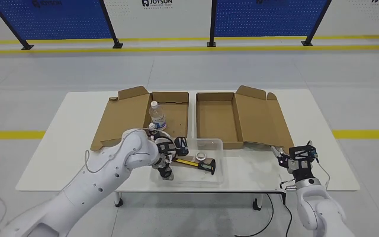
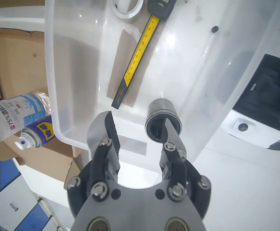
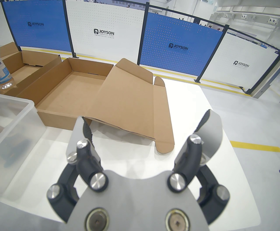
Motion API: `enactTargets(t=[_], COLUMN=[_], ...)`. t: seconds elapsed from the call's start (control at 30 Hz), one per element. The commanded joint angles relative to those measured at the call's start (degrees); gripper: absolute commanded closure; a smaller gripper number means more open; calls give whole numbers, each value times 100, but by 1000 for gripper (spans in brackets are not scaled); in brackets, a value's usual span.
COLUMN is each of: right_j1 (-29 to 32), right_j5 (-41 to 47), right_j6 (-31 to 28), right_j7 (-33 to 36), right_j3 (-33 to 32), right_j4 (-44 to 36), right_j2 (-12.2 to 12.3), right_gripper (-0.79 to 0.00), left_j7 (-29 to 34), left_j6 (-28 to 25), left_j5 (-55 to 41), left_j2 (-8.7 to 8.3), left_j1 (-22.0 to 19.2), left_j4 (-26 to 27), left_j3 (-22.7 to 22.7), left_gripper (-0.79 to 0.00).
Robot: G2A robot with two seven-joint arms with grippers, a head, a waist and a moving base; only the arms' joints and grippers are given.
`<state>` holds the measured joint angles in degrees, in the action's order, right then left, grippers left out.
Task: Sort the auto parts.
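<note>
**A:** How are the left fingers (image 2: 112, 133) set?

**B:** Spread apart, low inside the bin (image 2: 49, 65), gripping nothing. One looks tipped into the open bore of the bearing (image 2: 160, 109). The other stands clear of its outer wall.

**A:** How will that bearing handle?

**B:** I judge it steel, so stiff, heavy for its bulk and smooth-skinned. It stands on end on slick plastic, so a nudge may tip or skid it.

**A:** Where to take hold?

**B:** One finger inside and one outside pinches only the wall, and it may swing. Spanning the barrel mid-length, with ribbed pads on both sides, seems safer.

**A:** What lies around it?

**B:** The caliper (image 2: 140, 50) is just beyond, not touching it, and a ring (image 2: 125, 8) sits at the bin's far end. A spray can (image 2: 39, 133) and a bottle (image 2: 19, 111) are in the left box (image 1: 174, 101).

**A:** And the right fingers (image 3: 82, 133)?

**B:** Open and empty above the worktop (image 3: 218, 175), near the right box (image 3: 72, 87).
</note>
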<state>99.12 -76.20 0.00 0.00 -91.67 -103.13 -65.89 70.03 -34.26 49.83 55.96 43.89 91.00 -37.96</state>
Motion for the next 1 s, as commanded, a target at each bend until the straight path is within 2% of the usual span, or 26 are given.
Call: enactTargets(t=[0.0,0.53,0.97], right_j1=[0,0,0], right_j5=[0,0,0], right_j6=[0,0,0], right_j7=[0,0,0], right_j3=[0,0,0], right_j4=[0,0,0], right_j2=[0,0,0], right_gripper=[-785,-785,-785], left_j7=[16,22,-63], left_j6=[17,22,-62], left_j5=[-24,-211,-279], left_j2=[-8,0,155], left_j1=[-53,-372,-602], left_j4=[-27,-350,-792], left_j3=[102,576,900], left_gripper=[-416,-376,-329])
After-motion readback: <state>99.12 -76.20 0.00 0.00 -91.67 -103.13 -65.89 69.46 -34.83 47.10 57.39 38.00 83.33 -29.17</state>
